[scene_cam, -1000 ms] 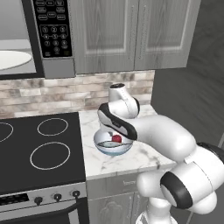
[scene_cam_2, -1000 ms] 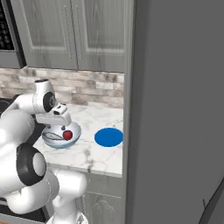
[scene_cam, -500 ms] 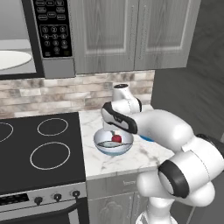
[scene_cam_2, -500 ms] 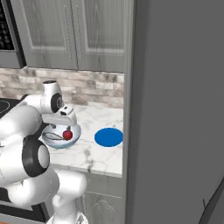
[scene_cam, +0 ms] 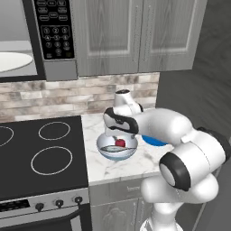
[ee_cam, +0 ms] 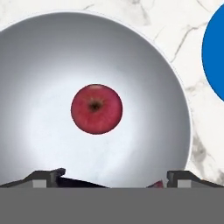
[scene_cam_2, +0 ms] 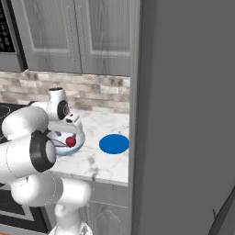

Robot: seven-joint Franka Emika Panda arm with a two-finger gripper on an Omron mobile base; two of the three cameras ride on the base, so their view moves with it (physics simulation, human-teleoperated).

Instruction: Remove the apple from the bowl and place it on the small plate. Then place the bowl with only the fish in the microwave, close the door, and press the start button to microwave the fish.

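The red apple [ee_cam: 96, 109] lies near the middle of the white-bluish bowl [ee_cam: 175, 100], straight below my open gripper [ee_cam: 113, 179], whose fingertips [ee_cam: 48, 177] stand wide apart. From the left base view the gripper [scene_cam: 120, 135] hangs just over the bowl [scene_cam: 104, 153], where the apple [scene_cam: 120, 143] rests beside the silvery fish [scene_cam: 113, 148]. The small plate [scene_cam_2: 114, 143], bright blue, lies on the marble counter right of the bowl [scene_cam_2: 75, 146]. The microwave [scene_cam: 56, 31] hangs above the stove with its cavity showing; its door is out of view.
A black stove top [scene_cam: 40, 153] with rings adjoins the counter on the left. A white turntable plate [scene_cam: 11, 61] lies inside the microwave. Grey cabinets [scene_cam: 135, 36] hang above the counter, and a tall dark grey wall [scene_cam_2: 188, 114] closes its right end.
The hand has come down closer over the bowl while the elbow rose higher. Bowl, apple, fish and plate have stayed put.
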